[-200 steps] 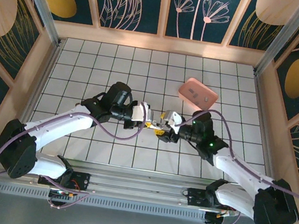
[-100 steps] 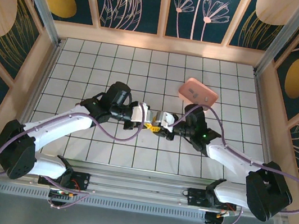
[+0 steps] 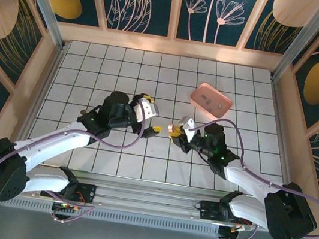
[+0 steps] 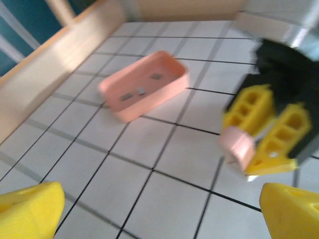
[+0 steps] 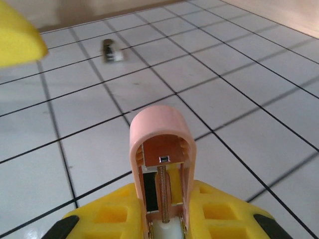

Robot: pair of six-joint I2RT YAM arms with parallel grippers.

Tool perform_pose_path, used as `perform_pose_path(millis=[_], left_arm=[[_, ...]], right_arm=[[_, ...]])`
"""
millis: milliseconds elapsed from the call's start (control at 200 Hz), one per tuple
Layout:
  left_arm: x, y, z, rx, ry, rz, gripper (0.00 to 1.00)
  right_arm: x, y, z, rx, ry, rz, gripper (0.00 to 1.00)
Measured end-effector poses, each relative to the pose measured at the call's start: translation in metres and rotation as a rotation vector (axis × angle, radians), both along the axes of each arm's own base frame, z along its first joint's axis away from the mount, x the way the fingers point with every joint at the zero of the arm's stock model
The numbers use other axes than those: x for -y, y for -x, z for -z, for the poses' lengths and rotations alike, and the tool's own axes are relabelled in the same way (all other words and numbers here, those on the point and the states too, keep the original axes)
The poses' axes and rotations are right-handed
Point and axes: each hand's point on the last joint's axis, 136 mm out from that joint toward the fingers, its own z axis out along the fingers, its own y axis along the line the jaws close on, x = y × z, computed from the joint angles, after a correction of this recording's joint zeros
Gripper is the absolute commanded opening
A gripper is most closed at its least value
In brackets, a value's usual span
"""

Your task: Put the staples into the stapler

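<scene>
— Two grippers are counted. How is the left gripper (image 4: 160, 211) set?

— Its jaws are spread wide: two yellow fingertips (image 4: 30, 211) are seen at the bottom corners of the left wrist view, and nothing is held between them.

— And the right gripper (image 5: 163, 211)?

— It is closed on the stapler (image 5: 162, 149). One stapler is counted, pale pink in the wrist views, clamped between two yellow pads (image 5: 107, 216) and held above the tiled floor (image 3: 95, 67), its rounded end turned away from the wrist. One coil spring (image 5: 162, 186) is seen inside its shell.

— Where are the staples (image 4: 141, 90) found?

— One pink tray (image 4: 154, 99) is counted, set on the floor apart from both grippers and farther from the arm bases than the right gripper. Three small grey pieces are counted inside it in the left wrist view; they are too blurred for more to be told.

— Is anything else noted?

— One small blurred piece (image 5: 112, 51) is seen on a tile ahead of the stapler; what it is cannot be told.
</scene>
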Motion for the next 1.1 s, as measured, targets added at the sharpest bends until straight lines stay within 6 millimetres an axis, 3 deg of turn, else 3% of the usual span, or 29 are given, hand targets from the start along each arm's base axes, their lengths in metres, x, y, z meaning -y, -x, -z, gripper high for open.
perform_pose_path(millis=[265,491,656,891,1096], left_arm=[[-0.067,-0.038,0.02,-0.1,0.139,-0.487,0.99],[-0.141,-0.053,0.037,-0.224,0.351,-0.867,0.99],[-0.166,-0.054,0.048,-0.28,0.418,-1.025,0.99],[-0.187,-0.054,0.062,-0.35,0.447,-1.148,0.99],[-0.196,-0.053,0.075,-0.4,0.441,-1.206,0.99]], right_arm=[[0.004,-0.035,0.008,-0.229,-0.113,0.36,0.17],[-0.015,-0.079,0.022,-0.426,-0.125,0.661,0.17],[-0.027,-0.094,0.045,-0.514,-0.073,0.828,0.17],[-0.028,-0.108,0.088,-0.579,0.029,0.965,0.19],[-0.03,-0.111,0.099,-0.586,0.075,0.997,0.2]])
